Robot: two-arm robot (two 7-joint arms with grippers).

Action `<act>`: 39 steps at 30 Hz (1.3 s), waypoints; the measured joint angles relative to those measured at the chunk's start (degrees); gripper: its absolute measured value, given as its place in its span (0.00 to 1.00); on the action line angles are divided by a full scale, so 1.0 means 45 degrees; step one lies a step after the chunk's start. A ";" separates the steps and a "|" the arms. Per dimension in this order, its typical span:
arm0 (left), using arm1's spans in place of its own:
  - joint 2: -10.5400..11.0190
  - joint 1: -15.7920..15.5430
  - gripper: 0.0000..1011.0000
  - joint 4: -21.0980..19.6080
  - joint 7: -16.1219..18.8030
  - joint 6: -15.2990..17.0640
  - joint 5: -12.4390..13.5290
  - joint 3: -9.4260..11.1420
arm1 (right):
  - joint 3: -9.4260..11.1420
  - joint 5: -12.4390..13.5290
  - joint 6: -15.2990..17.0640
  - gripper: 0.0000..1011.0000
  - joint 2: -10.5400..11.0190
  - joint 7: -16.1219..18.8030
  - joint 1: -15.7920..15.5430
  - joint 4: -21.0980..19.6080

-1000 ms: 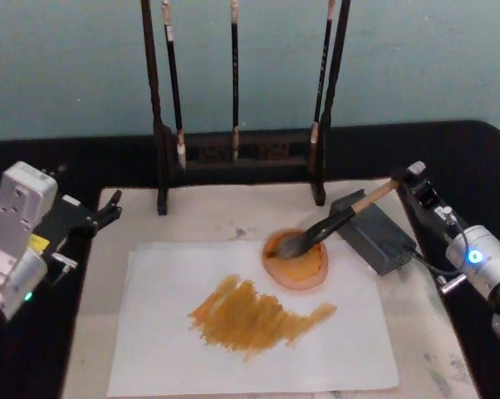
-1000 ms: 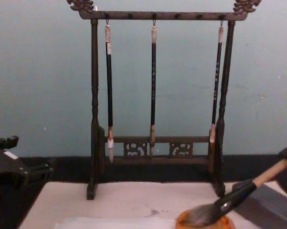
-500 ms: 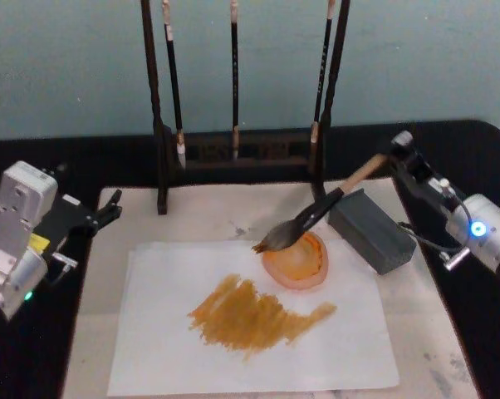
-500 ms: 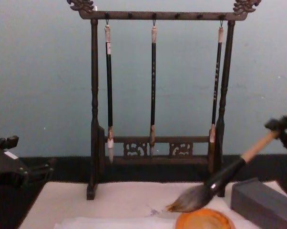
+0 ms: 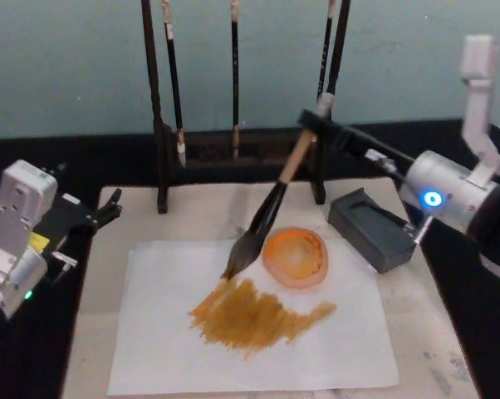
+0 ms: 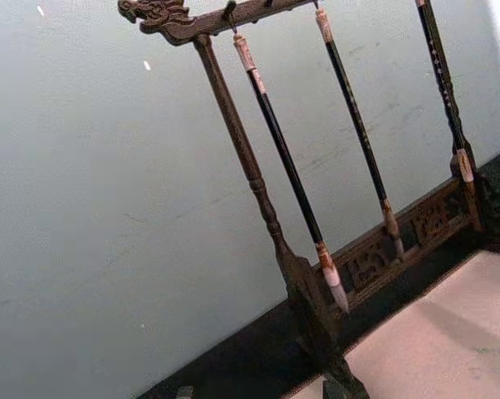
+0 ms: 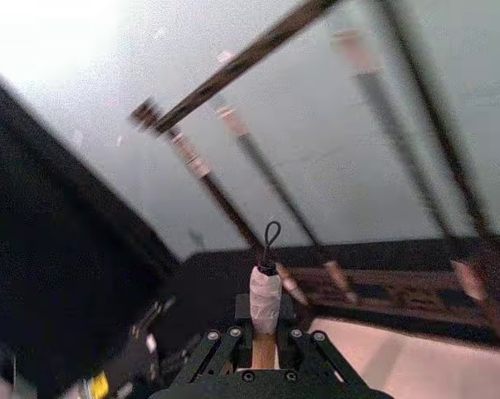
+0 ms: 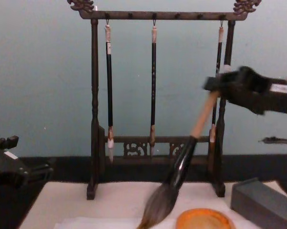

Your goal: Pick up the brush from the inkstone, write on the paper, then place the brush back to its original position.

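Brush (image 5: 267, 218), clamped in right tool (image 5: 311, 125), tilts over paper (image 5: 167, 337) beside orange dish (image 5: 296, 258), before rack (image 5: 161, 166).

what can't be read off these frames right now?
1. Tip contact: the brush bristles sit over the paper, but the head view looks down, so touching and hovering look alike. The chest view's bottom edge cuts the tip off.
2. Right wrist view: the right gripper hides the brush below the grip, and the rack is blurred.
3. Left gripper, parked at left: detail lost against the black cloth in the head view.
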 joint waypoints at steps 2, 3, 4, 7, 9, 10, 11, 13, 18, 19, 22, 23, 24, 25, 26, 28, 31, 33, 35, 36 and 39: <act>0.0000 0.0000 1.00 0.0000 0.0000 0.0000 0.0000 0.0000 | -0.0376 -0.0480 0.0015 0.15 0.0135 0.0001 0.0225 -0.0232; 0.0000 0.0001 1.00 0.0000 0.0000 0.0000 0.0000 0.0000 | -0.0728 -0.0950 0.0036 0.15 0.0241 -0.0005 0.0437 -0.0435; 0.0000 0.0000 1.00 0.0000 0.0000 0.0000 0.0001 -0.0001 | -0.0856 -0.1166 0.0056 0.15 0.0278 -0.0011 0.0509 -0.0520; 0.0000 -0.0001 1.00 0.0001 0.0000 0.0000 -0.0001 0.0000 | -0.1386 -0.2078 0.0156 0.15 0.0429 -0.0035 0.0824 -0.0930; 0.0000 0.0000 1.00 0.0000 0.0000 0.0000 0.0000 0.0000 | -0.1649 -0.2658 0.0238 0.15 0.0511 -0.0046 0.0966 -0.1218; 0.0000 0.0000 1.00 0.0000 0.0000 0.0000 0.0000 -0.0001 | -0.1732 -0.2842 0.0268 0.15 0.0542 -0.0045 0.0994 -0.1318; 0.0000 0.0000 1.00 0.0000 0.0000 0.0000 0.0000 -0.0001 | -0.1868 -0.3183 0.0300 0.15 0.0601 -0.0046 0.1024 -0.1492; 0.0000 0.0001 1.00 0.0000 0.0000 0.0000 0.0000 0.0000 | -0.1986 -0.3474 0.0313 0.15 0.0660 -0.0045 0.1028 -0.1681; 0.0000 0.0001 1.00 -0.0001 0.0000 0.0000 0.0000 0.0000 | -0.2187 -0.4147 0.0263 0.15 0.0765 -0.0032 0.0910 -0.2061; 0.0000 0.0001 1.00 -0.0001 0.0000 0.0000 0.0000 0.0000 | -0.2207 -0.4320 0.0204 0.15 0.0774 -0.0035 0.0851 -0.2113; 0.0000 0.0000 1.00 0.0000 0.0000 0.0000 -0.0001 0.0000 | -0.2210 -0.4613 0.0092 0.15 0.0783 -0.0076 0.0747 -0.2130; 0.0001 0.0000 1.00 0.0000 0.0000 0.0000 0.0000 -0.0001 | -0.2206 -0.4667 0.0074 0.15 0.0782 -0.0083 0.0728 -0.2113; 0.0000 0.0000 1.00 0.0000 0.0000 0.0000 0.0000 0.0000 | -0.2202 -0.4741 0.0051 0.15 0.0777 -0.0099 0.0710 -0.2085; 0.0001 0.0000 1.00 0.0000 0.0000 0.0000 0.0000 0.0000 | -0.2195 -0.4882 0.0005 0.15 0.0766 -0.0154 0.0692 -0.2028; 0.0000 0.0000 1.00 0.0000 0.0000 0.0000 0.0000 0.0000 | -0.2184 -0.4962 -0.0019 0.15 0.0760 -0.0184 0.0681 -0.1992; 0.0000 0.0000 1.00 0.0000 0.0000 0.0000 -0.0001 0.0000 | -0.2175 -0.5147 -0.0071 0.15 0.0752 -0.0247 0.0659 -0.1931; 0.0000 0.0000 1.00 0.0000 0.0000 0.0000 0.0000 0.0000 | -0.2174 -0.5610 -0.0202 0.15 0.0735 -0.0406 0.0612 -0.1834; 0.0000 0.0000 1.00 0.0000 -0.0001 0.0000 0.0000 0.0000 | -0.2169 -0.5793 -0.0232 0.15 0.0730 -0.0481 0.0590 -0.1820; 0.0000 0.0000 1.00 0.0000 0.0000 -0.0001 0.0000 0.0000 | -0.2139 -0.5967 -0.0266 0.15 0.0703 -0.0553 0.0554 -0.1789; 0.0000 0.0000 1.00 0.0000 0.0000 0.0000 0.0000 0.0000 | -0.2123 -0.6010 -0.0273 0.15 0.0693 -0.0566 0.0538 -0.1778; 0.0000 0.0000 1.00 0.0000 0.0000 0.0000 -0.0001 -0.0001 | -0.2028 -0.6071 -0.0281 0.15 0.0652 -0.0564 0.0444 -0.1789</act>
